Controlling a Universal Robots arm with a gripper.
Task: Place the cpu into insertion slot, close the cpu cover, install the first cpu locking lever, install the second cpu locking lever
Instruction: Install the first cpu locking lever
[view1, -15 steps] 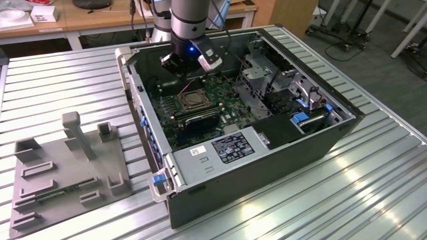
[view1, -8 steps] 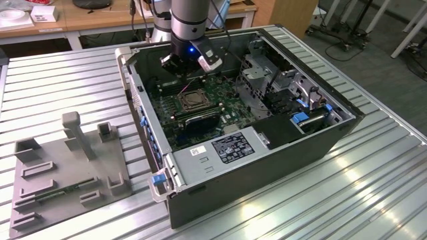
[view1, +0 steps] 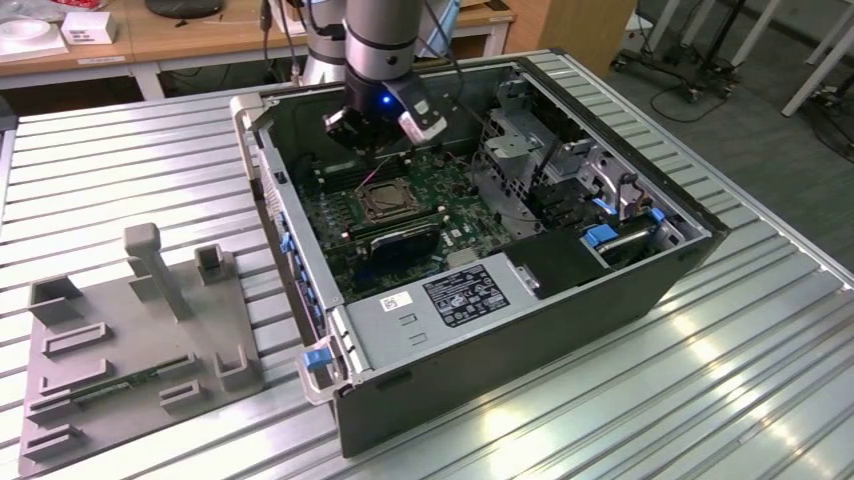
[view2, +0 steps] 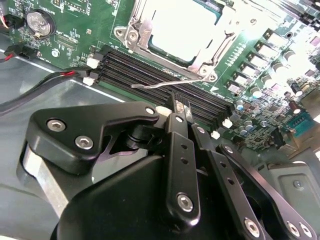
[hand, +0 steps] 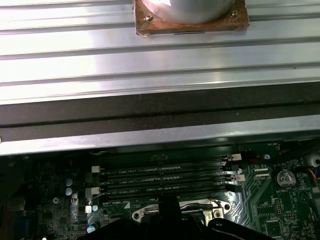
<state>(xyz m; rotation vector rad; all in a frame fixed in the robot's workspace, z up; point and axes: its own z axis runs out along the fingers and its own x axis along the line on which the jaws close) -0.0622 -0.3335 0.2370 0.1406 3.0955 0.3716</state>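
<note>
Over the open computer box (view1: 534, 330) on the metal table (view1: 694, 400): a black gripper (view1: 379, 140), pointing down at the green board (view1: 447, 185). Fingers (view2: 177, 130) pressed close together, holding nothing. At 6 o'clock from the gripper in the exterior view, the slot (view1: 380, 200). Inside it already, the pale chip (view2: 185, 30), with the shiny cover (view2: 137, 31) down around it. Just beside the fingertips, 1 thin lever (view2: 160, 85) sticking out over the long black memory slots (view2: 145, 67). Far off at 8 o'clock, a grey holder (view1: 134, 340).
</note>
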